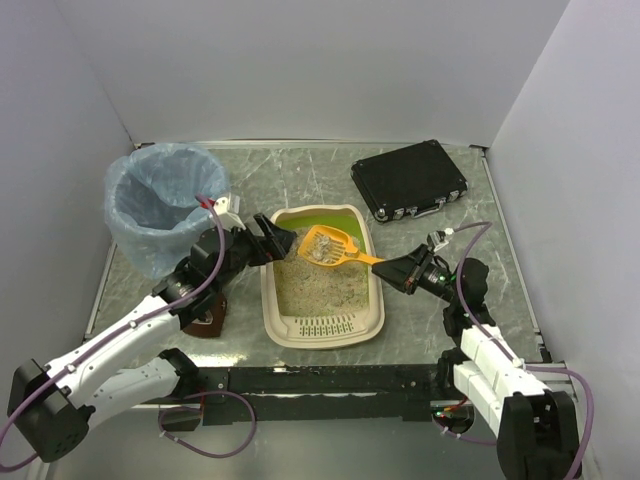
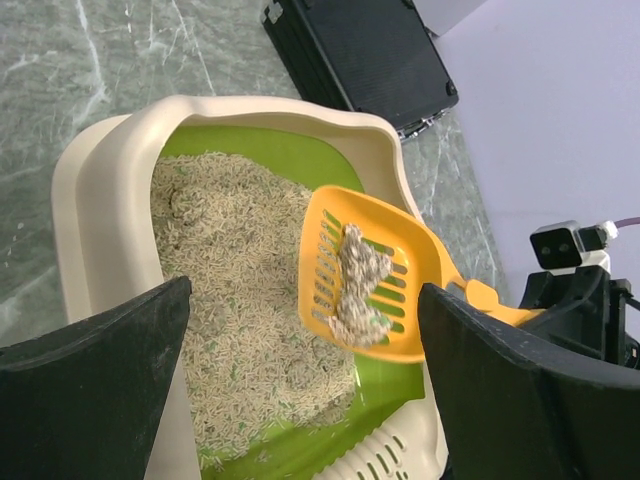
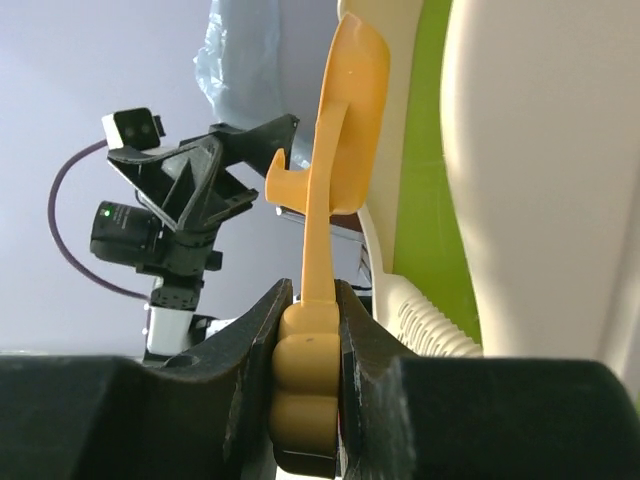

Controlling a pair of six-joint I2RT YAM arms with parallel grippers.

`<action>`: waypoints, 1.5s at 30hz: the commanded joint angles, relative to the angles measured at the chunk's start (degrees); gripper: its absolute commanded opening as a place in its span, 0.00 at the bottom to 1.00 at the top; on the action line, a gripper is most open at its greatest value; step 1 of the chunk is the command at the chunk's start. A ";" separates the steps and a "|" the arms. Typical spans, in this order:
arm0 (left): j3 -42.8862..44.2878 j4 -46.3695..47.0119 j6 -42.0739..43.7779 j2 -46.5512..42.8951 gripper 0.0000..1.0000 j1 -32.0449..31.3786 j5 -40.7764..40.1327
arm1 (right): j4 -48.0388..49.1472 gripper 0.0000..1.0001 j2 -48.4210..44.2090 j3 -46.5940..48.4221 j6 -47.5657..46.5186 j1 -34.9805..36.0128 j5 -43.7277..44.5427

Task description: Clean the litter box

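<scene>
Reading from the left: one round bin point(image 1: 165, 205) lined with a blue bag stands at the far-left side of the desk point(image 1: 300, 170). Next, the left arm point(image 1: 130, 335) reaches to the far-left corner of the one litter box point(image 1: 272, 300). Its jaws are spread wide and hold nothing; whether they touch the rim I cannot tell. The box lies mid-desk, its long axis running near to far, with the grille end nearest the bases and granules point(image 2: 230, 270) inside.

Over its far half hangs one orange scoop point(image 1: 330, 247), carrying one pale clump point(image 2: 358, 285) clear of the litter. The scoop's long axis runs rightward and slightly nearer to its handle, which the right arm point(image 1: 487, 355) grips in closed jaws just outside the right rim. One black case point(image 1: 410, 180) sits at the far right, well apart.

The coming move likely turns on this: the bin lies leftward of the scoop head, beyond the box's left rim and the left arm. That arm is nearer the bin; the right one holds the tool.
</scene>
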 commanded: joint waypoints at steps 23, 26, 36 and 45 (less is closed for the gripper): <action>-6.94 4.38 -3.63 -4.22 0.99 -0.24 3.21 | 0.07 0.00 -7.89 0.50 2.59 3.48 1.45; -6.42 4.12 -3.72 -3.08 0.99 -0.24 4.52 | -15.45 0.00 -7.38 7.62 -8.77 6.28 2.92; -5.10 2.72 -3.90 -3.42 0.99 -0.16 4.88 | -9.60 0.00 -8.80 4.84 -6.00 6.65 2.21; -4.22 0.09 -2.84 -5.98 0.99 -0.24 1.46 | -8.19 0.00 -1.77 7.38 -10.98 7.44 0.29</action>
